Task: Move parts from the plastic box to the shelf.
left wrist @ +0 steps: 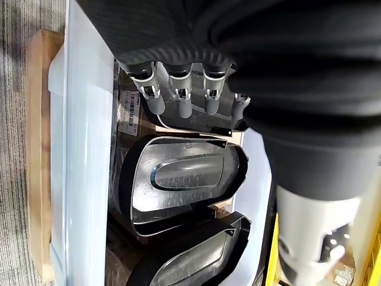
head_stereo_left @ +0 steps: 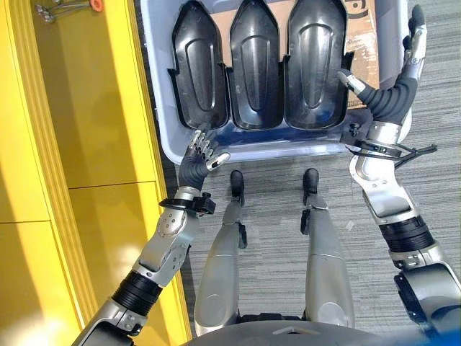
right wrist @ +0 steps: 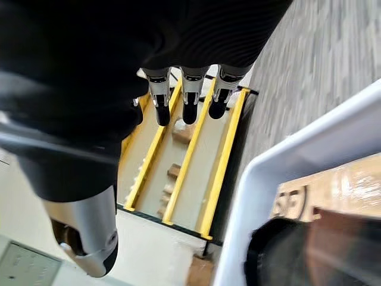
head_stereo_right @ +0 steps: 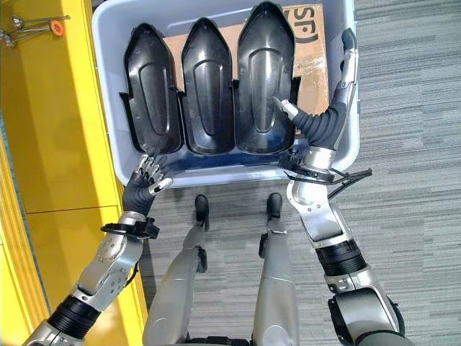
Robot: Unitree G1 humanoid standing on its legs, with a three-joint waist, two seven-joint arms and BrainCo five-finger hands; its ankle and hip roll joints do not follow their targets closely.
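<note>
Three black moulded parts lie side by side in the pale blue plastic box [head_stereo_left: 245, 153]: the left part [head_stereo_left: 200, 65], the middle part [head_stereo_left: 253, 65] and the right part [head_stereo_left: 315, 65]. My left hand [head_stereo_left: 191, 167] hovers open at the box's near left corner, its fingers [left wrist: 178, 98] relaxed above the left part's near end and holding nothing. At the box's right wall my right hand [head_stereo_left: 395, 94] is open too, with its fingers [right wrist: 190, 95] straight along the rim and the thumb spread toward the right part.
A yellow shelf [head_stereo_left: 86, 108] runs along my left, close to the box. A small metal tool with an orange tip [head_stereo_left: 61, 9] lies on it at the far end. Brown cardboard [head_stereo_left: 364, 43] lines the box under the parts. Grey carpet lies to the right.
</note>
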